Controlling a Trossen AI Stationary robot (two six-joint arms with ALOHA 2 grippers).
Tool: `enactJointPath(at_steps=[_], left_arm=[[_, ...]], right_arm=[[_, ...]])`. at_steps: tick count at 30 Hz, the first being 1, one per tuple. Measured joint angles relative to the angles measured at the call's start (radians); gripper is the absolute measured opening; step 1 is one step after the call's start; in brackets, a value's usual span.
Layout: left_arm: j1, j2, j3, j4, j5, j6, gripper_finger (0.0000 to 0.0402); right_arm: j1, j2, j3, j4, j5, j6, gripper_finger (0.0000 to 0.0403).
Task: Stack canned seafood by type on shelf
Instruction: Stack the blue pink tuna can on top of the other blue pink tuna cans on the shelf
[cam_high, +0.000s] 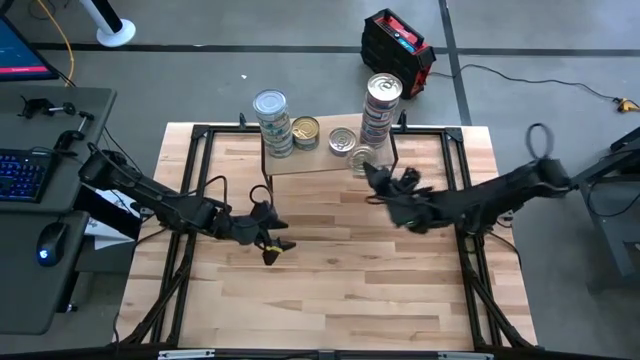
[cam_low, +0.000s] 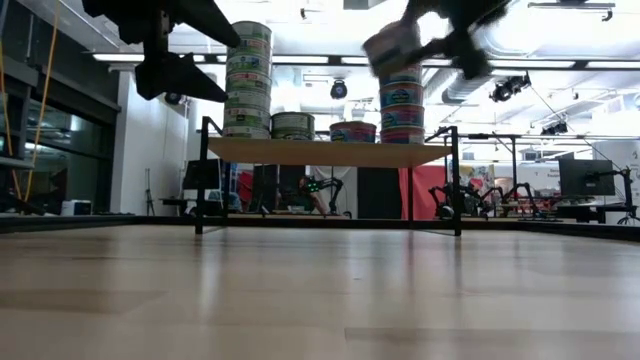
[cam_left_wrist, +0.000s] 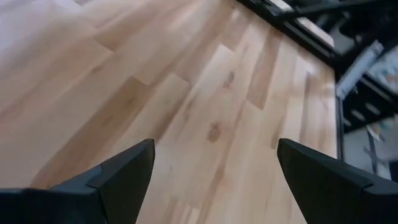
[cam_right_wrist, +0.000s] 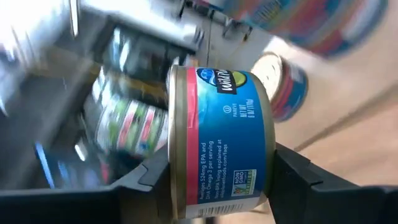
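The shelf (cam_high: 318, 160) (cam_low: 320, 152) stands at the table's far side. It carries a stack of tins (cam_high: 273, 122) on its left and two single tins (cam_high: 306, 131) (cam_high: 343, 140) in the middle. A taller stack (cam_high: 382, 104) (cam_low: 402, 105) stands on its right. My right gripper (cam_high: 372, 176) (cam_right_wrist: 221, 177) is shut on one tin (cam_high: 361, 158) (cam_low: 392, 45) with a blue and red label, at the shelf's near edge beside the tall stack. My left gripper (cam_high: 272, 246) (cam_left_wrist: 214, 158) hangs open over the bare tabletop, left of centre, holding nothing. My right gripper pinches the tin between its two fingers; in the right wrist view one finger (cam_right_wrist: 152, 177) lies at the lid end (cam_right_wrist: 177, 134) and the other at the opposite flat end (cam_right_wrist: 272, 149). The tin is lifted clear and shows tilted in the low view, higher than the shelf board.
Black frame rails (cam_high: 190, 190) run along the table's left, right and far sides. A desk with a keyboard (cam_high: 22, 172) and a mouse stands left of the table. A red and black case (cam_high: 398, 48) sits on the floor beyond the shelf. Bare tabletop (cam_high: 340, 290) lies toward the near edge.
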Motion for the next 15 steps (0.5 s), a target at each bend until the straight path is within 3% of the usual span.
enactJointPath(at_steps=[4,10,15], left_arm=[[-0.001,0.000,0.000,-0.009,0.068,0.048,0.0333],[-0.001,-0.001,0.000,-0.013,0.111,0.083,0.0333],[-0.001,-0.003,0.000,-0.021,0.170,0.083,0.0333]], right_arm=[[-0.048,0.158,0.000,0.273,0.073,0.108,0.0166],[-0.160,0.337,0.002,0.655,0.057,0.016,0.0166],[-0.226,0.382,0.071,0.613,0.012,-0.005,0.0166]])
